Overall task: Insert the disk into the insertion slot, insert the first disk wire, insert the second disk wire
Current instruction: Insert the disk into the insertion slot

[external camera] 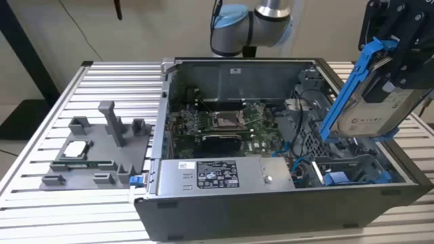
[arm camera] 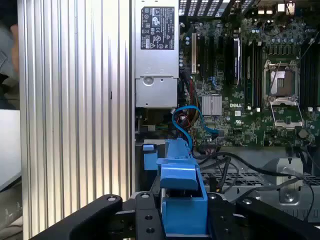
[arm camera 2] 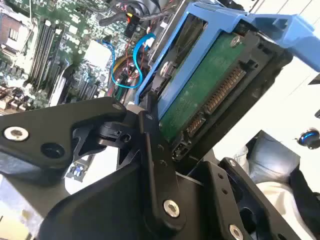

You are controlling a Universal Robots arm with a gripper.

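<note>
Fingers (arm camera: pixel 147 220) clamped on the disk's (external camera: pixel 375 109) blue frame.
The gripper (arm camera: pixel 184 217) held the disk steeply tilted in the air, over the edge of the open computer case (external camera: pixel 271 216) on the exterior view's right, above the slot (external camera: pixel 349 169) in the case's near corner.

The disk (external camera: pixel 376 114) hangs over the case (external camera: pixel 271 218), exterior view's right.
</note>
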